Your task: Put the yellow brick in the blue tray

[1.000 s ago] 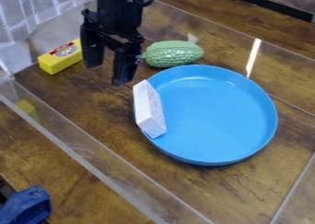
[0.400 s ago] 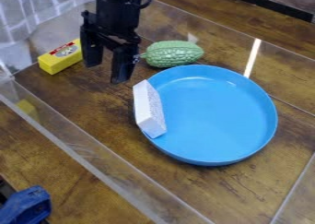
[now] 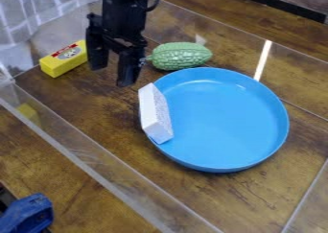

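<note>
a hard blue part (image 3: pixel 26 216) sat cut off at the desk's (image 3: pixel 90 194) near left corner. beyond it the blue tray (image 3: pixel 263 141) lay toward the right edge, a white-grey block (image 3: pixel 155 112) leaning over its left rim. the black pincer (image 3: pixel 113 66) had barely shifted in the last second, jaws wide apart and empty, pointing down beside the yellow brick (image 3: pixel 60 59), which lay by the far left edge, so the grasp was not yet made. whether its tips touched the desk was unclear. a green bumpy object (image 3: pixel 181 56) lay farther back.
</note>
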`<state>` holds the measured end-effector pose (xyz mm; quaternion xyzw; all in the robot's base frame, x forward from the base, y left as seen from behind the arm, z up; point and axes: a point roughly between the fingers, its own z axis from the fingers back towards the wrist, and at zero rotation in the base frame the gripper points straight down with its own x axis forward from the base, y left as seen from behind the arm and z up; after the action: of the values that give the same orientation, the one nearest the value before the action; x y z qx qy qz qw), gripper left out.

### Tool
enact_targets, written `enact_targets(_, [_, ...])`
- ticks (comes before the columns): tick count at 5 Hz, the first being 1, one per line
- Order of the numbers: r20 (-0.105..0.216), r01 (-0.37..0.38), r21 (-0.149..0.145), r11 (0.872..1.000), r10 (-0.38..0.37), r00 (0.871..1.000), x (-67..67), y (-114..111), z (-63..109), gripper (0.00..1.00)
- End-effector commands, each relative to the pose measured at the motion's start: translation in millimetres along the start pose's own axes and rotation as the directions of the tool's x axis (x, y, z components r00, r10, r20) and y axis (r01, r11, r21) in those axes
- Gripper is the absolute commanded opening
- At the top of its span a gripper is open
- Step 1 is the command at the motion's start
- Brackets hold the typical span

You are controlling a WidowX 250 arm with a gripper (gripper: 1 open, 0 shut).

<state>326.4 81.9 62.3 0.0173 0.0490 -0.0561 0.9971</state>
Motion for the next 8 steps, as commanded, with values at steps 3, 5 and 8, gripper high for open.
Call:
enact_targets(3, [0.047, -0.006, 0.023, 1.000, 0.005, 0.999, 6.3, 23.2, 12.8, 1.00])
enact_targets(5, [0.045, 0.002, 0.026, 1.000, -0.003, 0.999, 0.8, 37.3, 13.1, 1.00])
enact_targets(8, [0.051, 0.035, 0.039, 0.999, -0.037, 0.998, -2.5, 57.0, 9.3, 1.00])
